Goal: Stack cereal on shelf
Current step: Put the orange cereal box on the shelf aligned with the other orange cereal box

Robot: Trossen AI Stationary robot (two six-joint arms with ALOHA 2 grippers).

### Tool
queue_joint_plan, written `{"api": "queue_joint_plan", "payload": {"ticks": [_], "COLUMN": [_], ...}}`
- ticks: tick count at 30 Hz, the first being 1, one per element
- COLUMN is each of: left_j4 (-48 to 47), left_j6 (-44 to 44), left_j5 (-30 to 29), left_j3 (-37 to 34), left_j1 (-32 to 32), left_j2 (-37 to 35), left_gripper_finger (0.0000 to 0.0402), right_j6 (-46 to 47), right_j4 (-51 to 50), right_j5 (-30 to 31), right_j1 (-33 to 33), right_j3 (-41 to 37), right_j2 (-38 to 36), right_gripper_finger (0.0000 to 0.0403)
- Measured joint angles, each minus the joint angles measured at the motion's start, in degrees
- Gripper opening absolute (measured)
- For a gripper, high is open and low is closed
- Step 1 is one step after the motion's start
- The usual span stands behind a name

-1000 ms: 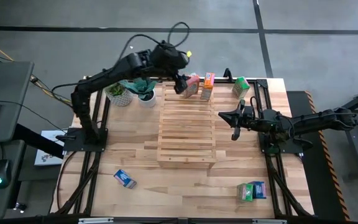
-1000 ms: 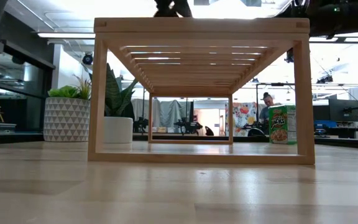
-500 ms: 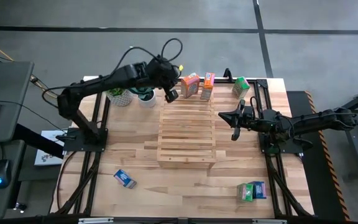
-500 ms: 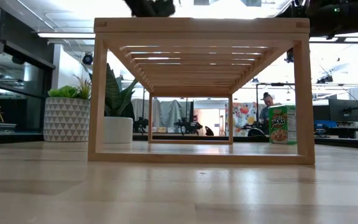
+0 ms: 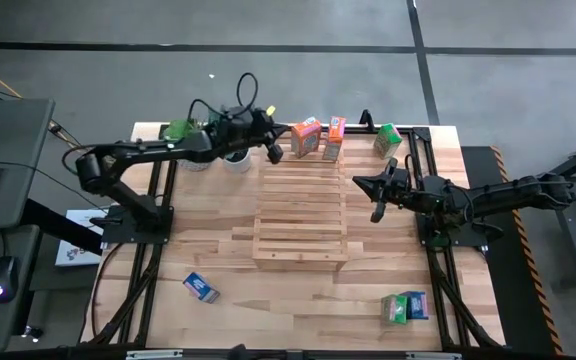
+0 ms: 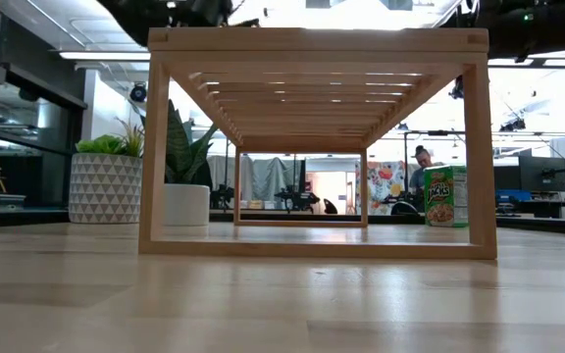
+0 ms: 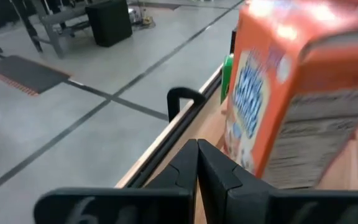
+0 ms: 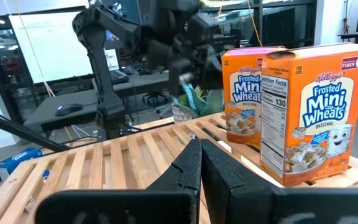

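Risk, orange boxes: two orange cereal boxes (image 5: 307, 137) (image 5: 334, 138) stand upright close together on the far end of the shelf (image 5: 301, 212); the left gripper (image 5: 274, 151) hangs just left of them, so a careless sweep could tip one off the far edge.
Risk, left gripper: its fingers (image 7: 199, 171) look pressed together with nothing between them, one orange box (image 7: 291, 87) very near in the left wrist view.
Risk, plants: two potted plants (image 5: 193, 153) (image 5: 234, 156) sit under the left arm; dropping the elbow would likely knock them.
Right gripper: (image 5: 376, 197) hovers beside the shelf's right edge, fingers (image 8: 197, 168) pressed together and holding nothing.
Cereal left to fetch: green box (image 5: 386, 140) upright at the far right of the tabletop (image 5: 268, 290); blue box (image 5: 200, 288) lying near left; a green and blue pair (image 5: 405, 307) near right.
In the way: black frame rails (image 5: 438, 270) run beside the near-right pair, so reaching them looks awkward.
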Motion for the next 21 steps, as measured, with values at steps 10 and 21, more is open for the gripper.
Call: {"api": "queue_joint_plan", "payload": {"ticks": [10,21], "left_j4": [4.3,3.6], "left_j6": [-2.3,-2.4], "left_j5": [0.5,1.1], "left_j3": [0.0,0.0], "left_j1": [-0.8,-6.1], "left_j2": [5.0,4.7], "left_gripper_finger": [0.0,0.0], "right_j6": [0.0,-0.4], "right_j4": [0.0,0.0], "right_j5": [-0.1,-0.1], "right_j1": [0.0,0.0], "right_j3": [0.0,0.0], "right_j2": [0.0,0.0], "right_gripper_finger": [0.0,0.0]}}
